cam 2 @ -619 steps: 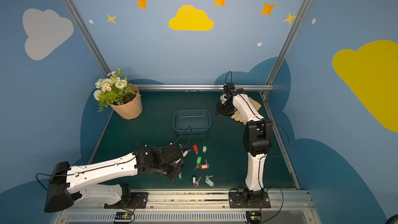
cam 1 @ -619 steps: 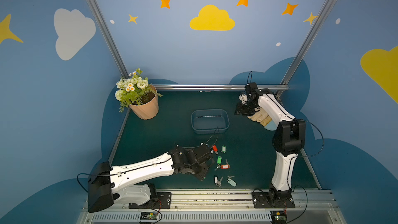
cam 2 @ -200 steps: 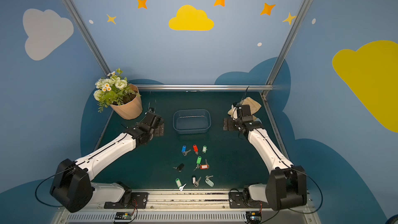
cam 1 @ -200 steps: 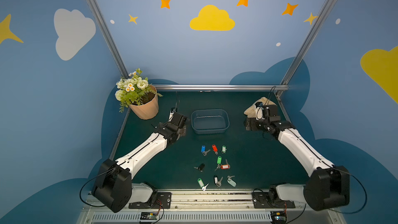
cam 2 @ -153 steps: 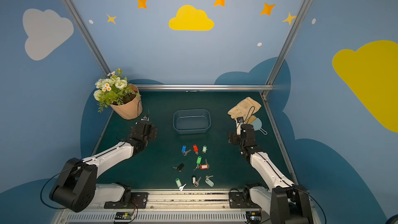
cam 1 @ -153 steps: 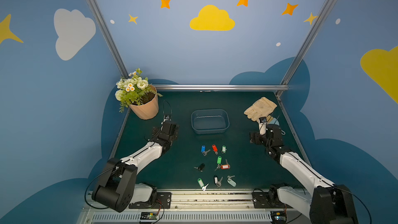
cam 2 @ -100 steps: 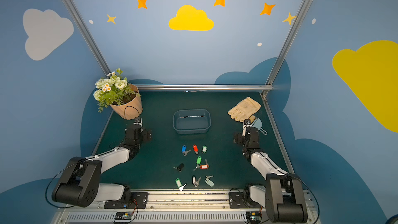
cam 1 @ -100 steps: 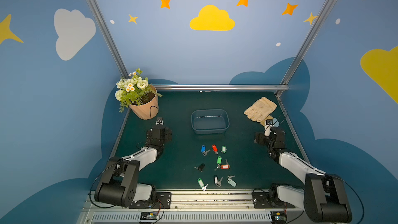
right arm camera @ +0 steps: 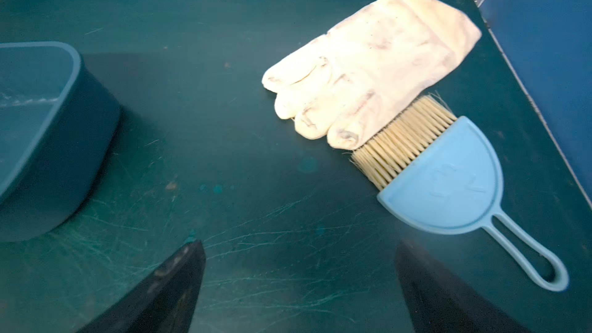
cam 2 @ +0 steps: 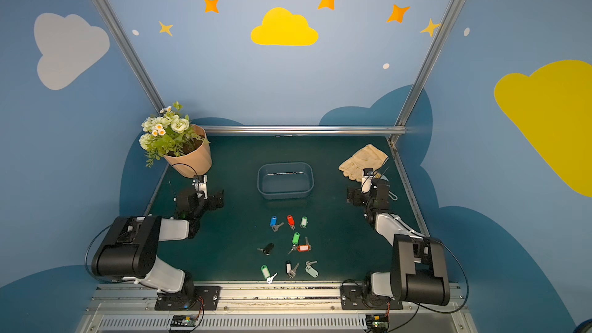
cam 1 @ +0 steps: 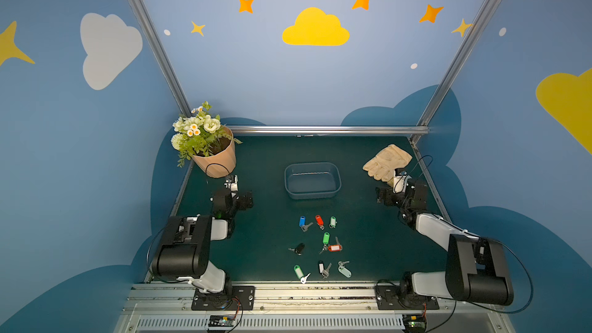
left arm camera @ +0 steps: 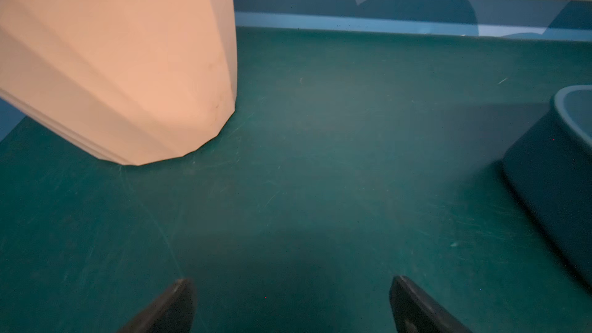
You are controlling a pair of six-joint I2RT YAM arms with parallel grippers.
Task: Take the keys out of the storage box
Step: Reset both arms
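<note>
Left claw (left arm camera: 291,283) and right claw (right arm camera: 299,245) both gaped wide, gripping nothing; within the last second both arms had folded back from beside the shallow translucent blue-grey plastic storage box (cam 1: 312,180) to rest poses. Box looked empty; small silver keys (cam 1: 325,237) with coloured plastic tags lay scattered on dark green mat (cam 1: 256,251) outside it. Task judged complete.

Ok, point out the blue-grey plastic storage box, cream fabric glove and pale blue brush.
Blue-grey plastic storage box (cam 1: 312,196): top view, near wall.
Cream fabric glove (right arm camera: 400,43): right wrist view, palm.
Pale blue brush (right arm camera: 448,180): right wrist view, head.
</note>
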